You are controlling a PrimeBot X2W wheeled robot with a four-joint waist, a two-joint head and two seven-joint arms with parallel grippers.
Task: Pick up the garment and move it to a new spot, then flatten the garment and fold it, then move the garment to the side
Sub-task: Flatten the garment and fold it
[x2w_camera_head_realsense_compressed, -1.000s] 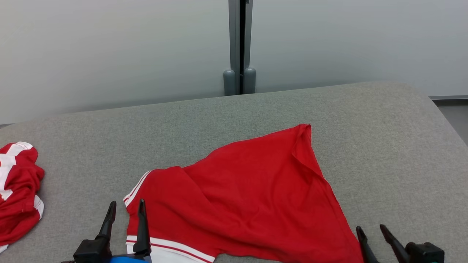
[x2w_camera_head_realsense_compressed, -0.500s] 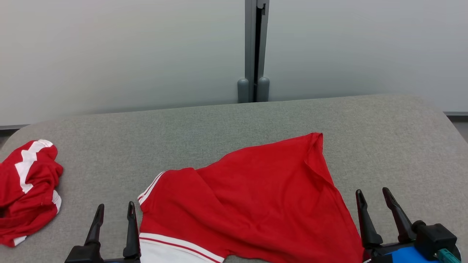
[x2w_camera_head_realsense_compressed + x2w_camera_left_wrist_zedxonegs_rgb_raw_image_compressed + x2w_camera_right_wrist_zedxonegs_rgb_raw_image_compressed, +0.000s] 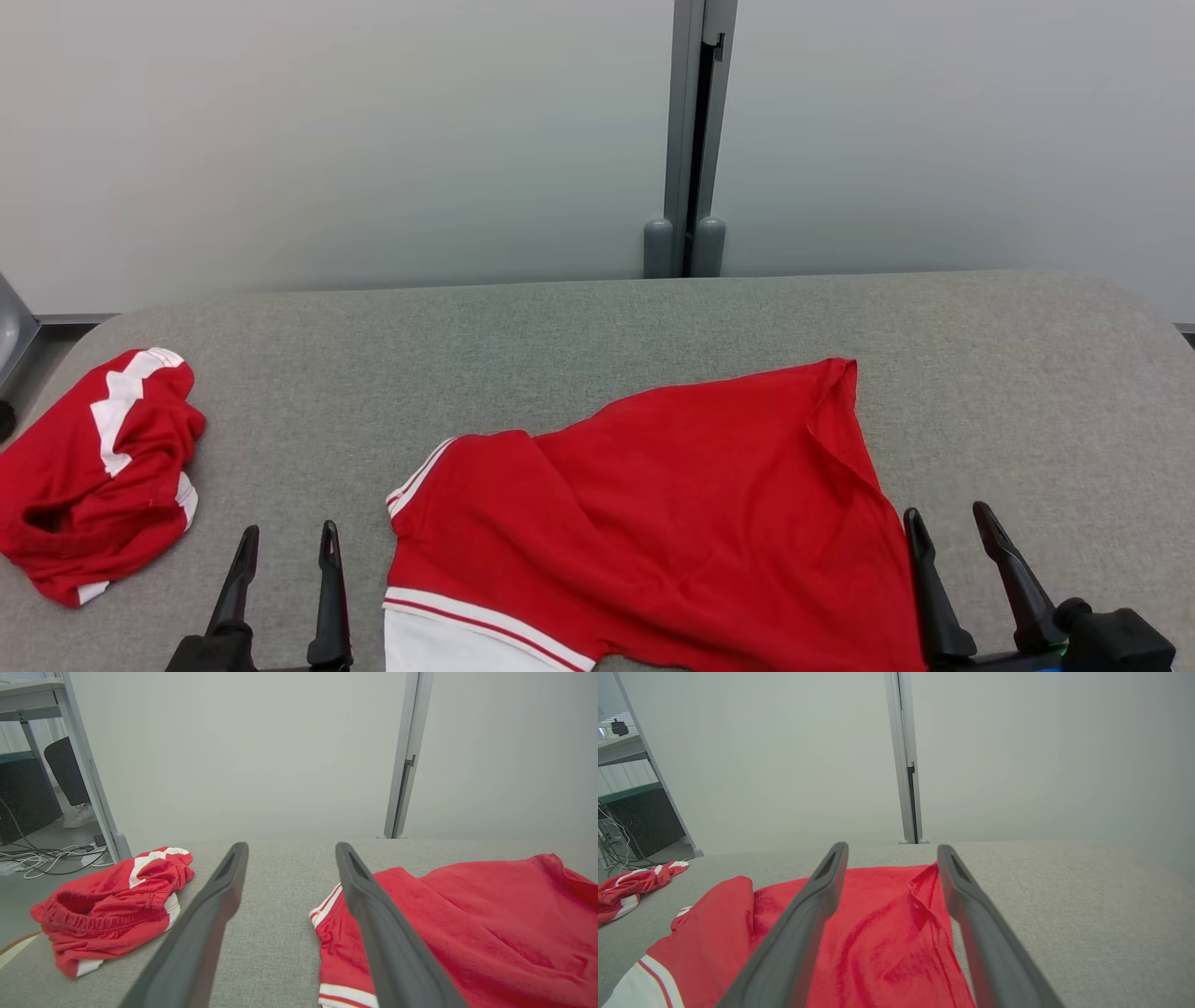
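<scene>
Grey felt-like cloth covers a wide bench with rounded far corners, seen from the robot's head looking down. A red garment lies spread near the middle of the bench, towards the near side, and its near edge runs out of the bottom of the head view. Its far right corner is turned over in a small flap, a sleeve cuff with white stripes points left, and a white band with a red stripe shows at its near left.

Bare bench lies open beyond the garment up to the far edge, to its right as far as the rounded right corner, and in a broad strip on its left.

The left claw is spread wide with nothing between its fingers, over bare bench just left of the striped cuff. The right claw is also spread and empty at the garment's right edge; in the right wrist view one finger lies over red cloth and the other over bare bench. Whether either claw touches the surface cannot be told.

A second red garment with white patches sits crumpled near the bench's left edge, well apart from the first. Behind the bench stand pale frosted wall panels joined by a grey upright post. In the left wrist view, past the left edge, a metal frame leg rises from a floor strewn with cables
</scene>
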